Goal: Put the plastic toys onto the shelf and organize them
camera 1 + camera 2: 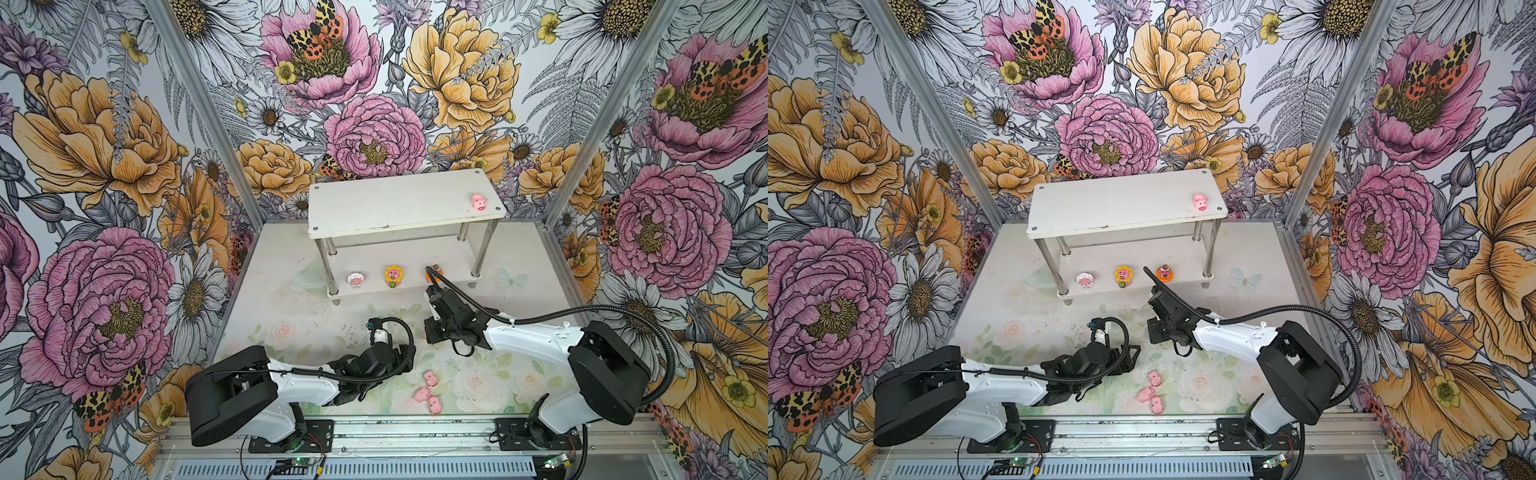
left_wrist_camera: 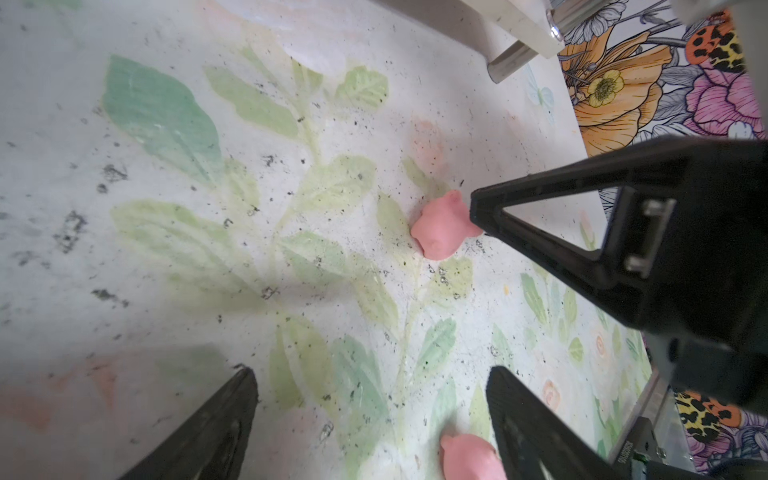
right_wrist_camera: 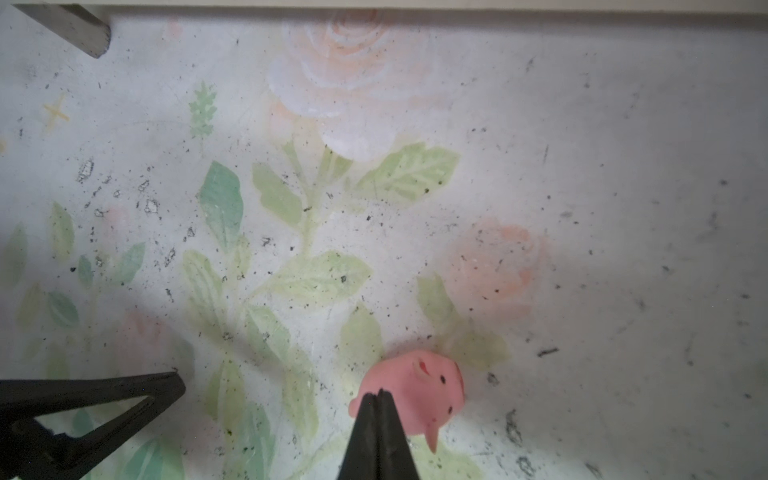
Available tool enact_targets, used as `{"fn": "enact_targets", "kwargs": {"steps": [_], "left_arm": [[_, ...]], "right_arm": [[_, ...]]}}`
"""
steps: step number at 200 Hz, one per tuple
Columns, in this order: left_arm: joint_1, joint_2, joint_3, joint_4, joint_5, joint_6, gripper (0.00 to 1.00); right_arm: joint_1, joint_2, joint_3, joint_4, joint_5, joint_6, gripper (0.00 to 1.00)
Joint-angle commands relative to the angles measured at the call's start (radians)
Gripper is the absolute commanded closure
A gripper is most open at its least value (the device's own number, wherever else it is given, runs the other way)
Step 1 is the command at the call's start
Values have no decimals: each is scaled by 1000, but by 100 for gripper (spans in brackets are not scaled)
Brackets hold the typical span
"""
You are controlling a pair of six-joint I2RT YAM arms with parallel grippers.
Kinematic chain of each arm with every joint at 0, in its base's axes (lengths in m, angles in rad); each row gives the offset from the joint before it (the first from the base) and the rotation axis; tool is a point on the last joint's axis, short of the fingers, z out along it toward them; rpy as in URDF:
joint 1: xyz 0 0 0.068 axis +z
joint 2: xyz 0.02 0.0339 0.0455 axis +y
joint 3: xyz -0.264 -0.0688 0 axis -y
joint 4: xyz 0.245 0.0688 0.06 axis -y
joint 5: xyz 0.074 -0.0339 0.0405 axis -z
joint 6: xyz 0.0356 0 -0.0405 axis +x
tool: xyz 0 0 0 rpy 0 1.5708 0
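Right gripper (image 3: 378, 395) has its fingers pressed tight together, empty, above a pink pig (image 3: 419, 386), and the left wrist view shows the same pose from the side. That pig rests on the mat (image 1: 291, 316), in front of the shelf (image 1: 395, 203). In both top views the arm's own body hides it.

Left gripper (image 2: 370, 374) is wide apart and empty, pointing down at the mat. One of the three other loose pigs (image 1: 423, 394) sits just beside a finger in its wrist view. Those three lie bunched near the mat's front edge.

On the shelf, the lower tier carries the white-hooded figure (image 1: 355, 279), sunflower figure (image 1: 393, 276) and orange figure (image 1: 1165, 273) in a row. Up top there's one top-tier pig (image 1: 479, 202) near the right end.

So I read this as the approach to a small pig, with about half the toys placed. Next I need to open the right gripper, then go down and grasp the pig on the mat. There's no grip on it yet.
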Motion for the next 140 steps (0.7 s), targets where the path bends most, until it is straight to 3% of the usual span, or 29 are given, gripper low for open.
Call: {"fn": "enact_targets", "kwargs": {"steps": [1,140], "left_arm": [[12,9,16,39,19,23,12],[14,8,13,45,22,20,11]], "right_arm": [[-33,21,41,-1,23,-22,100],[-53,117,-12,62,-26,18,100]]}}
